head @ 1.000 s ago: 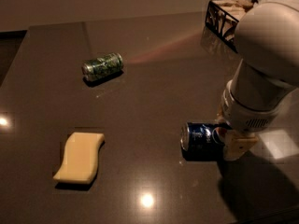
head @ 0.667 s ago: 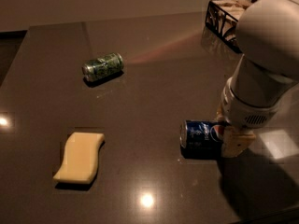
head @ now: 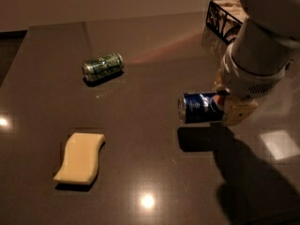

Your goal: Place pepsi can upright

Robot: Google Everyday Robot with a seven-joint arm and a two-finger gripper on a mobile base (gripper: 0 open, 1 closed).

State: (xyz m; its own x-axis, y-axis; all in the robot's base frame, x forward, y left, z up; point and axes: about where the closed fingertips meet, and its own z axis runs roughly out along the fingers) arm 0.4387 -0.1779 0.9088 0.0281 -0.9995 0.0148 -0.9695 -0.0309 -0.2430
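The pepsi can is dark blue with a silver end facing left. It lies on its side in the air, a little above the dark table, with its shadow below it. My gripper is shut on the can's right end, at the right of the camera view. A beige finger shows in front of the can. The white arm rises to the upper right.
A green patterned can lies on its side at the back left. A yellow sponge lies at the front left. A black wire basket stands at the back right, partly behind the arm.
The gripper has lifted the pepsi can off the table, still on its side. The arm has moved up. The green can and sponge have not moved.
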